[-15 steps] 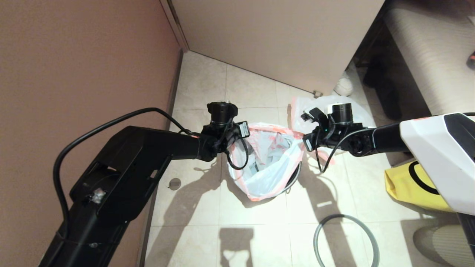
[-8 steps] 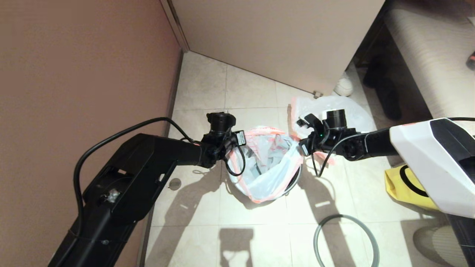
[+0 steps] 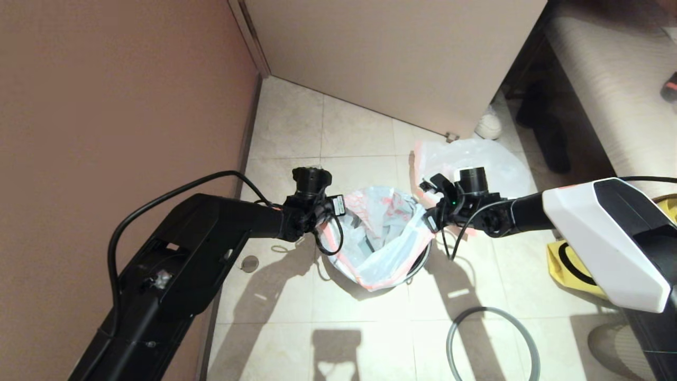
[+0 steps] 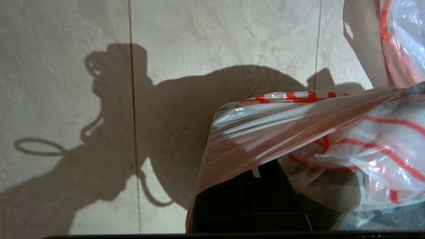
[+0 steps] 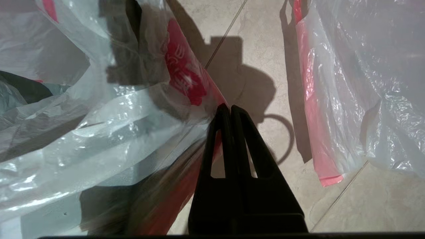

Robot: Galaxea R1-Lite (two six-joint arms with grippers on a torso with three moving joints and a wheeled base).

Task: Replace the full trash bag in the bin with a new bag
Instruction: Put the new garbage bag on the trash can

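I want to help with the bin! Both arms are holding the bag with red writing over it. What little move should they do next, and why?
Probably lower it a bit further and pull the hem over the bin's edge. The left gripper and right gripper each pinch a side of the new bag, whose mouth is spread open above the bin, not yet wrapped around it.

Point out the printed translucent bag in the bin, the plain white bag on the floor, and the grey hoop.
Printed translucent bag (image 3: 382, 238): head view, inner wall.
Plain white bag (image 3: 489, 159): head view, middle.
Grey hoop (image 3: 456, 324): head view, left arc.
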